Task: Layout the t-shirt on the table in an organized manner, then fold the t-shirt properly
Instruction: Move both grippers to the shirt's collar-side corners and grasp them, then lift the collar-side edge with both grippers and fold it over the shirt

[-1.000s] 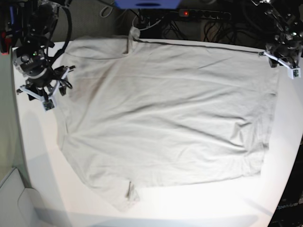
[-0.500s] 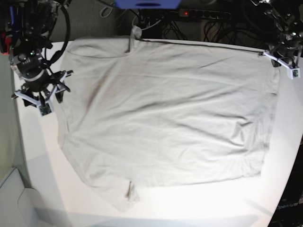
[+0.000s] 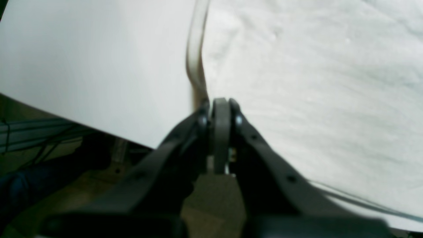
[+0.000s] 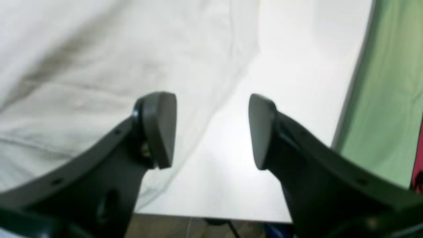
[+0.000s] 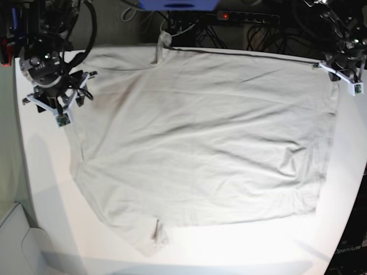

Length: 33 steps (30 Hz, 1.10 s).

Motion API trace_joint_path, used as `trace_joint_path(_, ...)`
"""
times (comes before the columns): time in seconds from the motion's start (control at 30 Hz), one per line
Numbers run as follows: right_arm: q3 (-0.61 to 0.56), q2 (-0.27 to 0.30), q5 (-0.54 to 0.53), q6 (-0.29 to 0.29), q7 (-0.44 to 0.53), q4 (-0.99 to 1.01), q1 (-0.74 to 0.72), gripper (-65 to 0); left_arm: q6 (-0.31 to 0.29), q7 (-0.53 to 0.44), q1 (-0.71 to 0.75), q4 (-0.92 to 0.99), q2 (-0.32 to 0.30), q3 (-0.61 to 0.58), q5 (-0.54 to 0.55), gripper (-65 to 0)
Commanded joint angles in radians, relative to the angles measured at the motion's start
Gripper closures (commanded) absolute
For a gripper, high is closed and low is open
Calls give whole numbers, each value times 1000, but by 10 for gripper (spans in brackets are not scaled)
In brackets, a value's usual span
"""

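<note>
Base view: grey-beige t-shirt (image 5: 200, 137) lies spread flat (faintly creased), left pincer (image 3: 220, 109) clenching its hem, right pincer (image 4: 211, 129) released.

Your base camera looks steeply down on the whole table (image 5: 40, 189) from the near side. Each wrist camera sits just behind its fingers, close to the surface, facing down. All three views share the t-shirt (image 5: 200, 137) edges and bare tabletop beside them.
</note>
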<state>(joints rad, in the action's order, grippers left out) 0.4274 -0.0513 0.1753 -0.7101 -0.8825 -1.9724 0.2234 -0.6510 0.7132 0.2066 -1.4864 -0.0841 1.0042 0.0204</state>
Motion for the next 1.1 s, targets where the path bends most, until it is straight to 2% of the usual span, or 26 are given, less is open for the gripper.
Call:
trace_joint_path(0.0,1,3,-10,12,15,-26,4,-354,3,-11,-3,-13,-15,2,5,-3)
trace_joint_path(0.27,0,-46,-10,12,24,-52,93,-355,3,-11,-3,-13,-16,-28,5,-3)
trace_joint_path(0.63,26,-57,-12,12,26,-51,182,-355,3,-11,-3,-15,-19,-43,5,-3)
trace_joint_path(0.73,32,-80,-12,12,26,-51,195,-355,3,-11,-3,-18,-19,-43,5,-3)
trace_joint_path(1.07,24,-106,-12,12,47,-44,216,-355,3,-11,-3,-20,-33,-38,5,-3)
